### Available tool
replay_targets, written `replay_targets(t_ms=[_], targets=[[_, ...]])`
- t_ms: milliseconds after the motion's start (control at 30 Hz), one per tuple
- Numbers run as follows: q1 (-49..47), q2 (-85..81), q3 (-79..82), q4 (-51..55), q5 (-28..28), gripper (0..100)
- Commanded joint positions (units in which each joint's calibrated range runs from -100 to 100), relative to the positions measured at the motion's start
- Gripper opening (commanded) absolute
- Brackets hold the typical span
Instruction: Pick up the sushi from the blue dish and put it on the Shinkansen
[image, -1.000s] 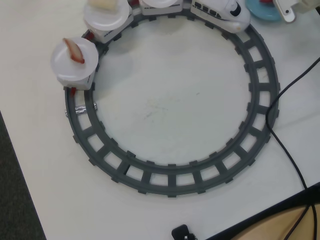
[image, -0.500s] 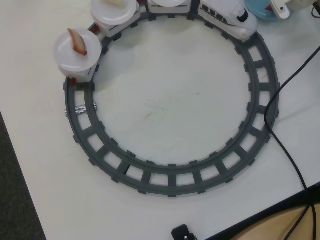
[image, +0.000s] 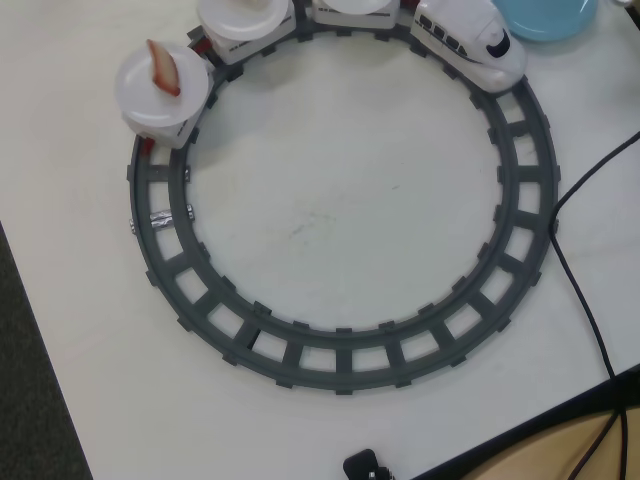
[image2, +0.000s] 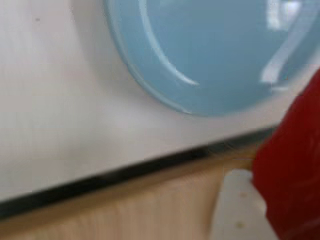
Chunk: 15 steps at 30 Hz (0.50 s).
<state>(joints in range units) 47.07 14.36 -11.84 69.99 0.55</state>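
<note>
A: Starting at the upper left of the overhead view, what's on the track?

B: A round white plate (image: 162, 85) carrying a thin reddish strip (image: 163, 68), then two more plate cars along the top edge, then the nose of the Shinkansen (image: 470, 42) at upper right, all riding the grey ring track (image: 345, 360) on the white bench (image: 340, 215).

A: And the blue dish?

B: At the top right corner of the overhead view, the blue dish (image: 548, 18) sits just beside the train's nose. It looks bare there.

A: So where's the sushi?

B: In the wrist view, a blurred bright-red mass fills the lower right: the sushi (image2: 295, 175), close to the lens, with the dish above and to its left. A pale part of the hand (image2: 237, 210) shows beside it. It looks carried, but I cannot tell whether the fingers are pinching it or spread.

A: How should the placing go?

B: I'd judge the train may be rolling, so aim at an empty plate, lower the piece flat and centred, and let go only when it rests there.
</note>
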Motion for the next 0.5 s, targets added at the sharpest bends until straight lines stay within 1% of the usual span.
replay_targets(t_ms=[0,100,233,367,467], targets=[[-0.94,-16.49,1.88,0.06,-0.18,2],[-4.20,-22.17,2.15,-0.12,-0.39,2],[-8.42,-25.17,1.70,-0.71,-3.12,2],[-13.79,-24.25,1.52,-4.74,-3.49,2],[-17.58,-19.83,0.17,-6.11,-3.54,2]])
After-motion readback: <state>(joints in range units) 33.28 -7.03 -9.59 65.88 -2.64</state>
